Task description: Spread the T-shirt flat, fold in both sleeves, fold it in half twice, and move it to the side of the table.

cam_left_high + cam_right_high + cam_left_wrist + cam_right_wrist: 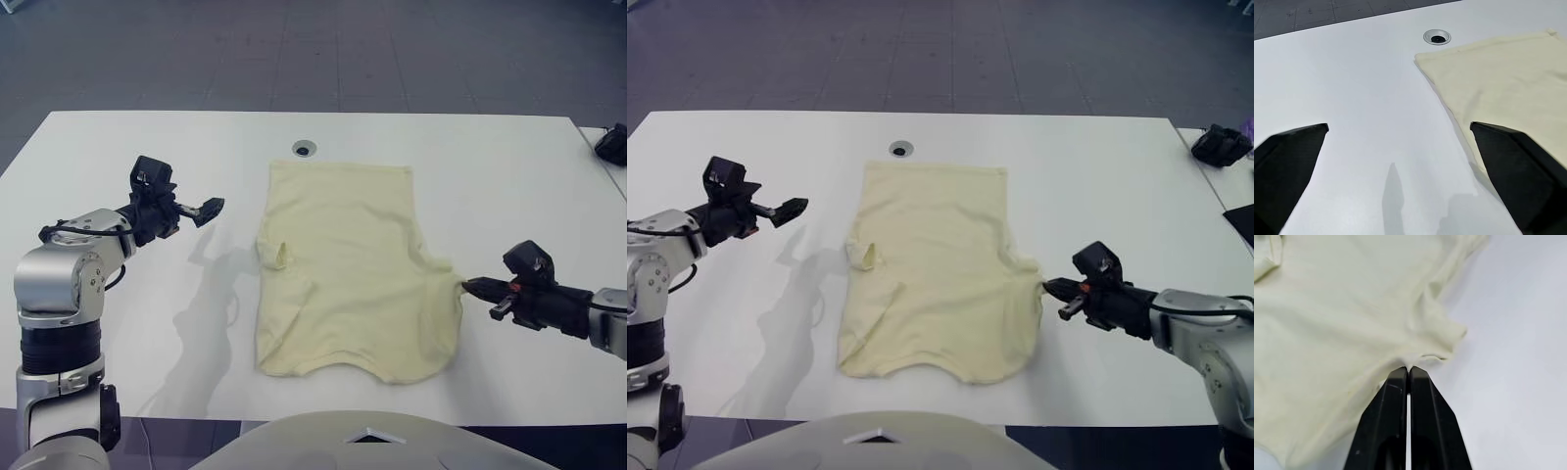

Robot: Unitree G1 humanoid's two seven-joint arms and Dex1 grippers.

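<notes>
A pale yellow T-shirt (348,264) lies on the white table (118,166), its hem toward the far edge and its neck toward the near edge. The sleeve on the left is folded in as a small flap (279,255). My right gripper (468,287) is shut on the shirt's right sleeve edge (1415,363), raised above the table, and the cloth is bunched where it pinches. My left gripper (211,209) is open, held above the bare table to the left of the shirt, with nothing between its fingers (1513,166).
A round cable grommet (305,148) sits in the table just beyond the shirt's far edge. A black object (1219,145) lies on a neighbouring surface at the far right. Bare table stretches to the left and right of the shirt.
</notes>
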